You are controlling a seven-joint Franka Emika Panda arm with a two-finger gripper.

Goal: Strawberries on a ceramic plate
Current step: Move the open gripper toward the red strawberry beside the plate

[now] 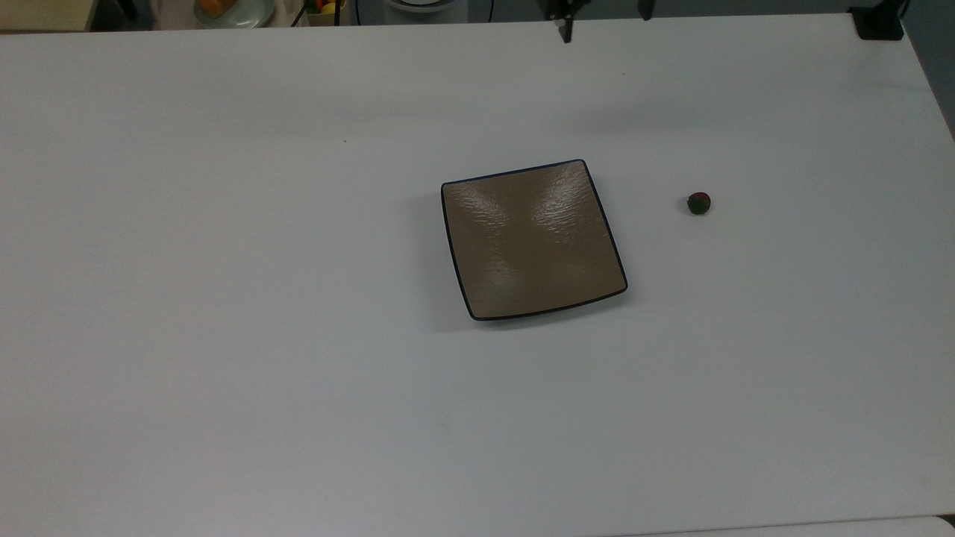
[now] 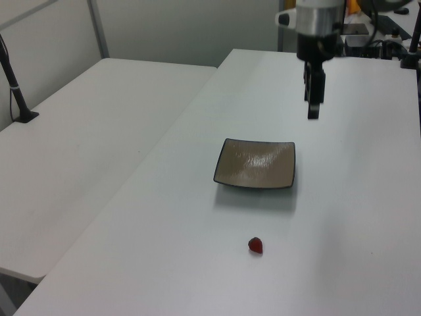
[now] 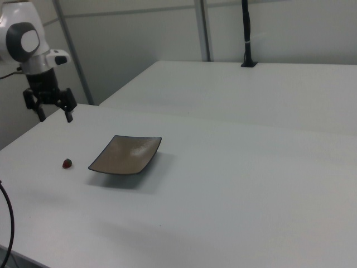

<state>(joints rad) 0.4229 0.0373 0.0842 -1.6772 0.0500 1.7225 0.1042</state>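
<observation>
The square tan-brown ceramic plate (image 1: 533,239) lies empty near the middle of the white table (image 1: 224,298). It shows too in the left view (image 2: 256,164) and the right view (image 3: 125,154). One small red strawberry (image 1: 698,203) with a dark green cap rests on the table, apart from the plate on the top view's right. I also see the strawberry (image 2: 256,245) in front of the plate in the left view, and the strawberry (image 3: 67,163) to the plate's left in the right view. My gripper (image 1: 606,22) hangs open and holds nothing, high above the table's far edge (image 2: 313,113) (image 3: 56,116).
A black clamp (image 1: 879,22) sits on the table's far right corner in the top view. A dish with fruit (image 1: 231,9) lies beyond the far edge. A second white table (image 2: 85,131) with a black post (image 2: 16,79) adjoins on the left view's left.
</observation>
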